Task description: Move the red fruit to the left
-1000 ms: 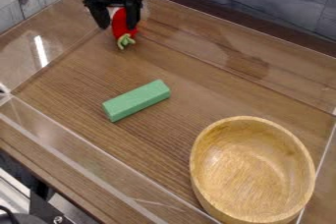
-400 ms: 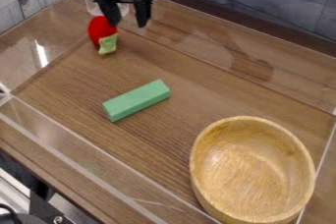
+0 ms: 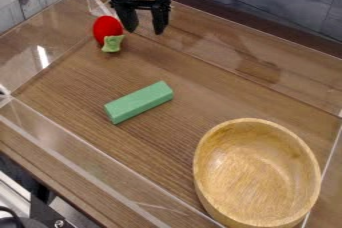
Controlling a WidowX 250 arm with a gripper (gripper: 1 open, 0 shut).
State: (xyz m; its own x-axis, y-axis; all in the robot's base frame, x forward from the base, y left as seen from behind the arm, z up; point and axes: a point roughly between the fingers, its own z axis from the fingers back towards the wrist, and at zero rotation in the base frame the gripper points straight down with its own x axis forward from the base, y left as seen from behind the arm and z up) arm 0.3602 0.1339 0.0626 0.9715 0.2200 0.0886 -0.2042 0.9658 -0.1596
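One small toy mattered here: the red fruit (image 3: pixel 108 31) lay on its side near the far left corner of the counter (image 3: pixel 227 72), green top toward the near edge, free of any grip. It looked light, hard and glossy, likely to roll or squirt out of a careless pinch; the broad red body seemed the best place to take it, not the leafy cap. Just to its right the gripper (image 3: pixel 142 19) hung with jaws spread wide and empty. Nearer lay the green block (image 3: pixel 139 102), then the wooden bowl (image 3: pixel 257 173) at the near right corner.
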